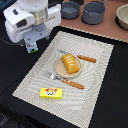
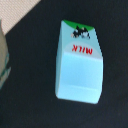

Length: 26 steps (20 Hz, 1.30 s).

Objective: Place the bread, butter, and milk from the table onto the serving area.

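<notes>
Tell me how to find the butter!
Look at the big beige striped placemat on the black table. Go to its near edge, below the round plate that holds the orange bread. The butter is the flat yellow box with a little red-and-white label, lying alone.

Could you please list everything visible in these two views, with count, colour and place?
bread: one, golden-orange, on the plate
plate: one, tan, middle of the placemat
placemat: one, beige striped, on the table
butter: one, yellow box, on the placemat's near edge
milk: one, white and light-blue carton, on the table off the placemat, below the gripper
fork: one, orange handle, beside the plate
knife: one, orange handle, on the plate's other side
pots: two, grey, on the reddish-brown board
bowl: one, tan, cut off at the exterior view's right edge
board: one, reddish-brown, far side
table: one, black
gripper: one, white, above the milk; jaws hidden
</notes>
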{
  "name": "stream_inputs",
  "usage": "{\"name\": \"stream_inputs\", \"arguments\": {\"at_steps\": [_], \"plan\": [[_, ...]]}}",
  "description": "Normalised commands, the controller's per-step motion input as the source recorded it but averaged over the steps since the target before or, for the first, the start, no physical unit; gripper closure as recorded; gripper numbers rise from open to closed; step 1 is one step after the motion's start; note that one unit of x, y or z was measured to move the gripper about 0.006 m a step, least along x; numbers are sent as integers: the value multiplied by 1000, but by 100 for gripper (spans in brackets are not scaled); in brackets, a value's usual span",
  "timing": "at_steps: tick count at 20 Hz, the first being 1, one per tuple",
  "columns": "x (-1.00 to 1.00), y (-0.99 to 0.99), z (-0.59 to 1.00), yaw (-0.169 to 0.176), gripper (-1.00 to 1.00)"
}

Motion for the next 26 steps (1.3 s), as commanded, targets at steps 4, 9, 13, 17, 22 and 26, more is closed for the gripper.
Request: {"name": "stream_inputs", "arguments": {"at_steps": [4,9,13,17,22,26], "plan": [[-656,210,-320,-50,-100],[-551,177,-407,-49,-100],[-481,155,-375,-44,-100],[-357,167,-324,-32,-100],[-210,142,-275,-19,-100],[-36,87,-230,-2,-100]]}}
